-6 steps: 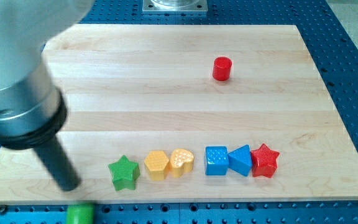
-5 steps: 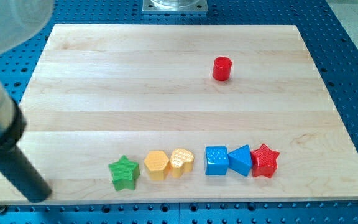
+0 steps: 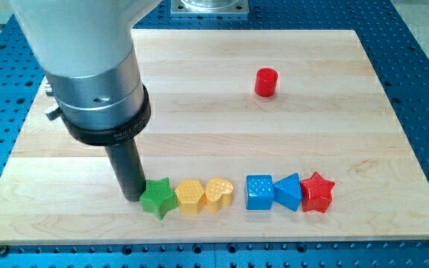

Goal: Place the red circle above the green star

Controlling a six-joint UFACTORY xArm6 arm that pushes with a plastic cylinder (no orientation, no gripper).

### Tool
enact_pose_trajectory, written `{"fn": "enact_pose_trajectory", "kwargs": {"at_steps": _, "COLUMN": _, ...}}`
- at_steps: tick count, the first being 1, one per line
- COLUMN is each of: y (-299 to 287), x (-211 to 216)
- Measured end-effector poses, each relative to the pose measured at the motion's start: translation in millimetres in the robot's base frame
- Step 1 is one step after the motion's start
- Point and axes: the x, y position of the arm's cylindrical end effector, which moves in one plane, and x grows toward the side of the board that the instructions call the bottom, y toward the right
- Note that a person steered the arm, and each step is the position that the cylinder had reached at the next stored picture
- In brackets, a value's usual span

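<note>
The red circle [image 3: 266, 82], a short red cylinder, stands alone in the view's upper right part of the wooden board [image 3: 214, 112]. The green star [image 3: 158, 198] lies near the view's bottom edge, at the left end of a row of blocks. My tip [image 3: 132, 196] rests on the board right against the green star's left side. The rod rises from there into the large grey arm body, which covers the view's upper left.
In the row, right of the green star, lie a yellow hexagon [image 3: 188, 197], a yellow heart [image 3: 218, 194], a blue cube [image 3: 259, 193], a blue triangle [image 3: 288, 192] and a red star [image 3: 317, 191]. Blue perforated table surrounds the board.
The arm swung from the view's far left to the green star's left side. The green star shifted a little right and now touches the yellow hexagon.
</note>
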Motion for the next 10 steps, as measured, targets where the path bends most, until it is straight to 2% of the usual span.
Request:
{"fn": "enact_pose_trajectory", "kwargs": {"at_steps": 1, "y": -13.8, "x": -52.9}}
{"fn": "enact_pose_trajectory", "kwargs": {"at_steps": 2, "y": 101.7, "x": -118.0}}
{"fn": "enact_pose_trajectory", "kwargs": {"at_steps": 3, "y": 256.5, "x": -133.5}}
{"fn": "enact_pose_trajectory", "kwargs": {"at_steps": 4, "y": 315.2, "x": -224.4}}
{"fn": "enact_pose_trajectory", "kwargs": {"at_steps": 5, "y": 219.1, "x": -234.3}}
{"fn": "enact_pose_trajectory", "kwargs": {"at_steps": 6, "y": 137.5, "x": -189.1}}
{"fn": "enact_pose_trajectory", "kwargs": {"at_steps": 7, "y": 134.3, "x": -162.1}}
{"fn": "enact_pose_trajectory", "kwargs": {"at_steps": 8, "y": 84.2, "x": -159.8}}
{"fn": "enact_pose_trajectory", "kwargs": {"at_steps": 9, "y": 111.5, "x": -122.2}}
{"fn": "enact_pose_trajectory", "kwargs": {"at_steps": 10, "y": 159.1, "x": -112.7}}
